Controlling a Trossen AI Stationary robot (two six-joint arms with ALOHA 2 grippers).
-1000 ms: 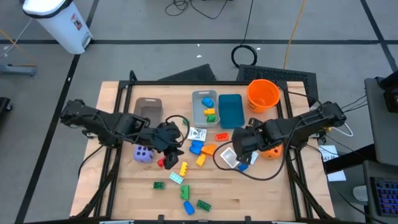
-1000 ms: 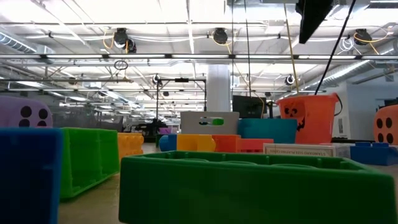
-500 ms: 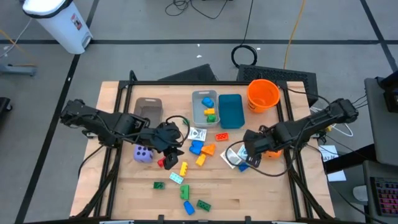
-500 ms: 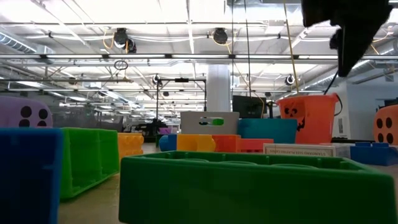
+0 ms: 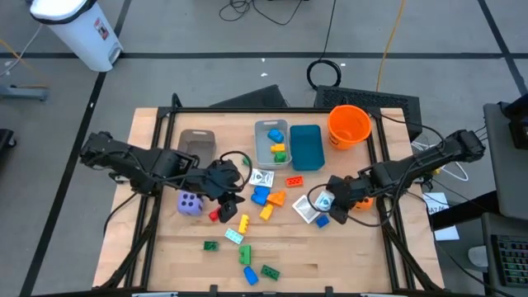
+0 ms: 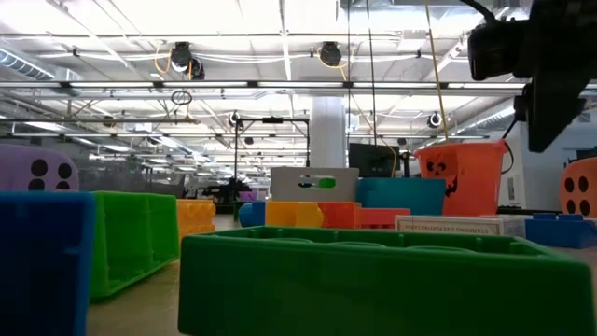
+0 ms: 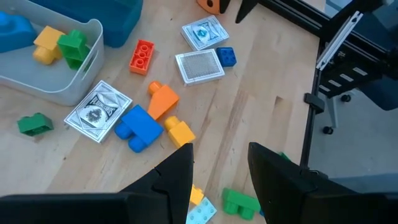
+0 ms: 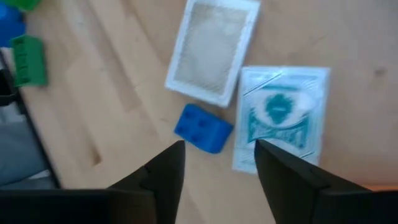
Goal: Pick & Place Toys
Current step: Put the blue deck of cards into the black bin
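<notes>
From above, the right end effector (image 5: 328, 206) hangs over packets (image 5: 304, 209) and a blue brick (image 5: 322, 220) on the bench (image 5: 346, 256), the left end effector (image 5: 224, 183) mid-bench; both wrist views show fingers (image 8: 163, 171) parted, empty.

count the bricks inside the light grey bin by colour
blue brick: 1
yellow brick: 1
green brick: 1
total in the light grey bin: 3
</notes>
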